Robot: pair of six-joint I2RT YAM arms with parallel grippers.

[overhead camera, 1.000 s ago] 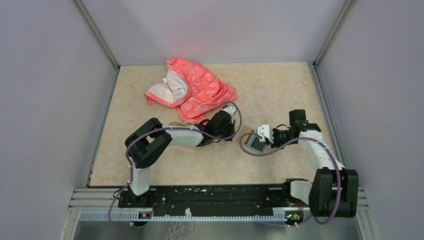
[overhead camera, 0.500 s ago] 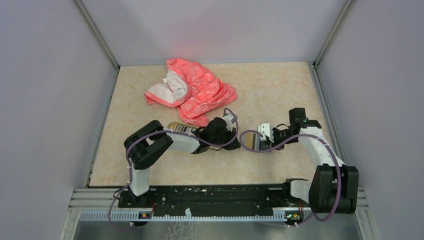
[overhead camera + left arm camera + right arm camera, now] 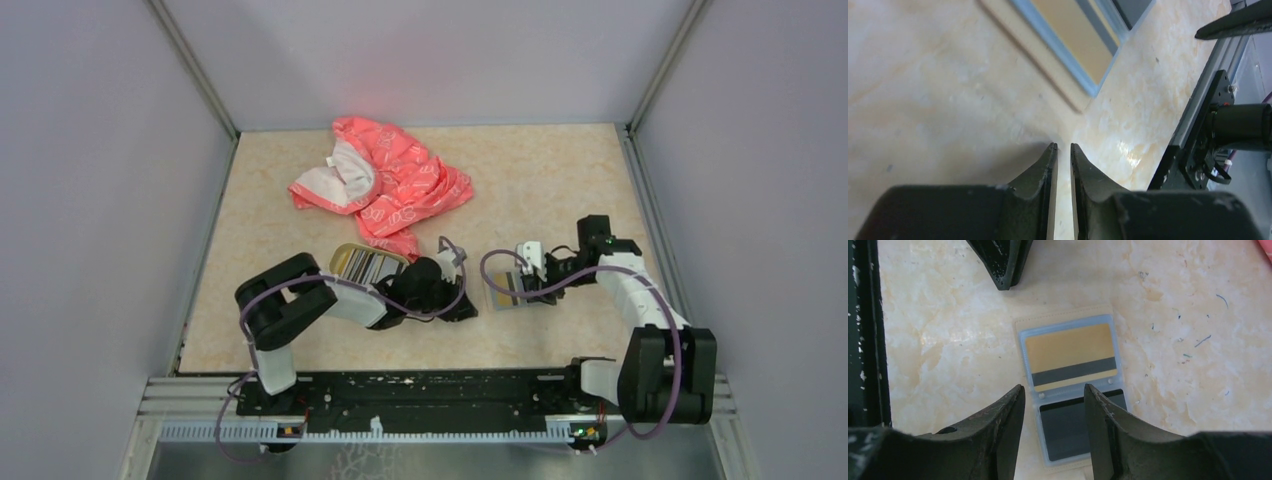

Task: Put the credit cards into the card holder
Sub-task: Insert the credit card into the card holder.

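Note:
The card holder [image 3: 1024, 330] lies open and flat on the table, with blue-grey clear sleeves. Its far sleeve holds a golden-tan card with a dark stripe [image 3: 1068, 347]; its near sleeve holds a dark card [image 3: 1068, 432]. My right gripper [image 3: 1053, 390] hovers open just above the near sleeve, gripping nothing. In the top view the holder [image 3: 500, 292] sits left of the right gripper [image 3: 520, 284]. My left gripper [image 3: 1063, 146] is low over bare table beside the holder [image 3: 1073, 45], its jaws only a narrow slit apart and empty. More striped credit cards [image 3: 372, 266] lie in an oval dish.
The oval gold-rimmed dish [image 3: 337, 260] stands behind the left forearm. A pink-red patterned cloth [image 3: 385, 180] is bunched at the back centre. Grey walls enclose the table on three sides. The black base rail [image 3: 420, 390] runs along the near edge.
The right gripper has opened and let go of the card holder, which now lies flat and open. The left arm has drawn back toward the near edge, uncovering the dish.

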